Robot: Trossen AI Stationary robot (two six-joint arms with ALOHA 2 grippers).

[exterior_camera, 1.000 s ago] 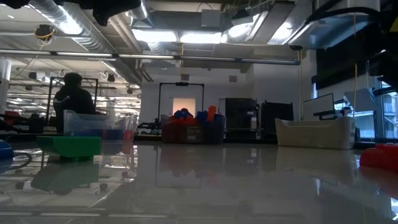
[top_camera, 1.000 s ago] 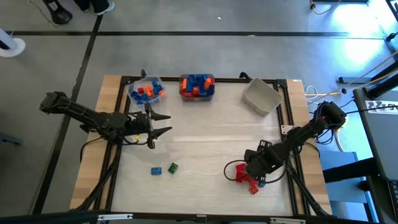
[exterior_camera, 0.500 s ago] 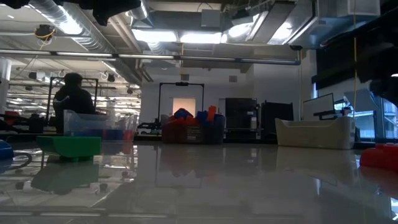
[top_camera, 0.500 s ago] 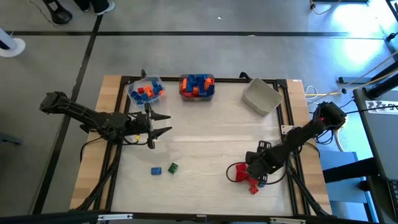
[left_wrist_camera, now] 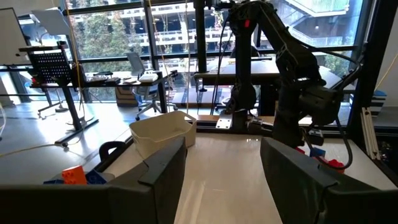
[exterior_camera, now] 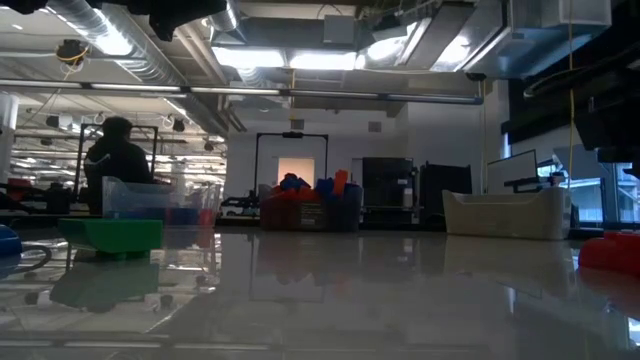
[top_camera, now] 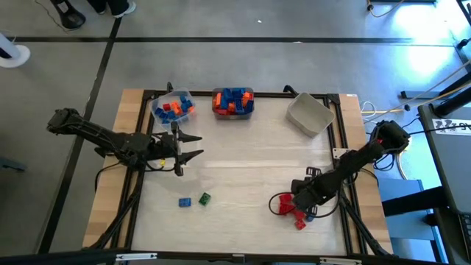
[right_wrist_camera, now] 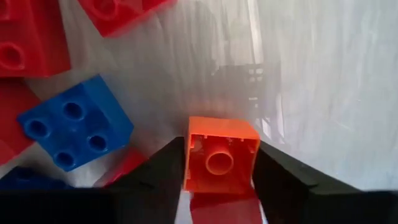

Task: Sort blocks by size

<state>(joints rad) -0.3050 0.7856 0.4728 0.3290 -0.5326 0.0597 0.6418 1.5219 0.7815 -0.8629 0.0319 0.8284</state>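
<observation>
the right claw (right_wrist_camera: 219, 163) sat low over a heap of blocks (top_camera: 292, 210) at the table's 4 o'clock corner, its two dark fingers (right_wrist_camera: 163, 167) pressed against opposite sides of an orange block (right_wrist_camera: 221, 154). that block was a small square piece lying with its hollow underside and round central tube facing the wrist camera, so the fingers were clamped on it rather than fully together. just beside it lay a blue block (right_wrist_camera: 76, 123), glossy, with four round studs, and red blocks (right_wrist_camera: 31, 37) with the same studs filled the rest of the heap; all rested on a pale, shiny table (top_camera: 243, 158).

the left claw (top_camera: 193, 146) hung above the table at about 9 o'clock, fingers (left_wrist_camera: 163, 163) spread apart and holding nothing.

at 12 o'clock stood a bin (top_camera: 233, 102) heaped with blue and orange blocks; at 11 o'clock a clear bin (top_camera: 173, 107) held a smaller lot of the same colours; at 1 o'clock an off-white bin (top_camera: 309, 114), thin-walled with rounded corners, stood tilted to the table edge. a loose blue block (top_camera: 185, 202) and a green block (top_camera: 204, 198) lay side by side at 7 o'clock, well apart from both claws.

in the low view a person (exterior_camera: 116, 158) stood in the room beyond the table. in the high view the right arm covered part of the heap.
</observation>
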